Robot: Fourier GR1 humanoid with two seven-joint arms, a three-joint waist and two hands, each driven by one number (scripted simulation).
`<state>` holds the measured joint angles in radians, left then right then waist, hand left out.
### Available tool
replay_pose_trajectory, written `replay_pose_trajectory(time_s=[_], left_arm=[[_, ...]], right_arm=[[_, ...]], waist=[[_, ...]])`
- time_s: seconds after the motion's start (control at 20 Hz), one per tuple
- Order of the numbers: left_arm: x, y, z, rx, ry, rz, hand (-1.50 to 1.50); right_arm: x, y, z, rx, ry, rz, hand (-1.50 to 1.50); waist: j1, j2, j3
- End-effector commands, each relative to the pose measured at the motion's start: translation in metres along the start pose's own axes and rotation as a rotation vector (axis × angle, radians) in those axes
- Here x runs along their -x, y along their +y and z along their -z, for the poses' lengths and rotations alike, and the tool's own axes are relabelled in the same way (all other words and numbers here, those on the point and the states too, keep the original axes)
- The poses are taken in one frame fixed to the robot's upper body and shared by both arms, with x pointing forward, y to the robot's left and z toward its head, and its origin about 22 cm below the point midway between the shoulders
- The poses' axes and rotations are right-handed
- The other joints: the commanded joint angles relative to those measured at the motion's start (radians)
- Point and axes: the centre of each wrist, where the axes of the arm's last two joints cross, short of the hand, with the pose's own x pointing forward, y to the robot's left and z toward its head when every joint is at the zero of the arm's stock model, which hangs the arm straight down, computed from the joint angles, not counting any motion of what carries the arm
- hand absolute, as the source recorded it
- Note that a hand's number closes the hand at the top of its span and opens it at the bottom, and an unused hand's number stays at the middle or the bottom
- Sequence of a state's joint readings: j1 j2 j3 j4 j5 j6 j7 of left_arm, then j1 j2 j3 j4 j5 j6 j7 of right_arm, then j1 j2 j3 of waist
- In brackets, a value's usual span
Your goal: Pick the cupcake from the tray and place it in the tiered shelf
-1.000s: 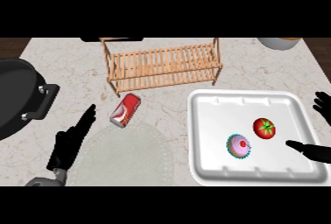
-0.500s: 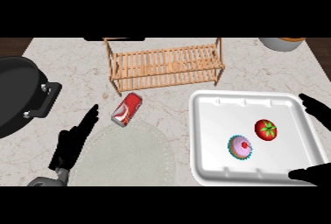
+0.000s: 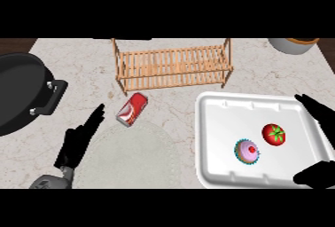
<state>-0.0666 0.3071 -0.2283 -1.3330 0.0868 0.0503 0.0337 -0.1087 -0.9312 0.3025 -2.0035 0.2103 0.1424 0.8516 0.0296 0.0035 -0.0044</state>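
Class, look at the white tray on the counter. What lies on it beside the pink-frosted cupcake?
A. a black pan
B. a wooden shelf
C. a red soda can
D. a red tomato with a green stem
D: the red tomato with a green stem lies on the white tray up and right of the pink-frosted cupcake.

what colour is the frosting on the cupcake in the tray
Pink, with a red dot on top and a teal wrapper, seen in the head view: cupcake.

You find no words, numbers or brand names that can be read anywhere here. The red can (image 3: 132, 110), lying on the bench just beyond the left hand's fingers (image 3: 91, 120), carries a white marking along its side, but you cannot make out any letters in it.
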Motion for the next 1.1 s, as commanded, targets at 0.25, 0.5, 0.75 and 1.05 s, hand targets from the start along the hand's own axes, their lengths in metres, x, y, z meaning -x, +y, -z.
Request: replay_pose_trajectory(time_s=[0.25, 0.5, 0.75, 1.05], left_arm=[[0.007, -0.003, -0.016, -0.01, 0.003, -0.006, 0.0], [0.002, 0.006, -0.01, -0.018, 0.007, 0.008, 0.0], [-0.009, 0.016, 0.007, -0.05, 0.006, 0.005, 0.0], [0.0, 0.005, -0.013, -0.046, -0.003, -0.004, 0.0]], right_arm=[[-0.084, 0.023, 0.004, -0.128, 0.065, -0.078, -1.5], [-0.092, 0.085, 0.017, -0.168, 0.165, -0.116, -1.5], [-0.094, 0.084, 0.008, -0.158, 0.183, -0.105, -1.5], [-0.083, 0.083, 0.032, -0.083, 0.233, -0.175, -1.5]], waist=[[-0.011, -0.004, 0.003], [-0.014, -0.003, 0.003], [-0.033, -0.004, 0.003], [-0.024, -0.005, 0.004]])
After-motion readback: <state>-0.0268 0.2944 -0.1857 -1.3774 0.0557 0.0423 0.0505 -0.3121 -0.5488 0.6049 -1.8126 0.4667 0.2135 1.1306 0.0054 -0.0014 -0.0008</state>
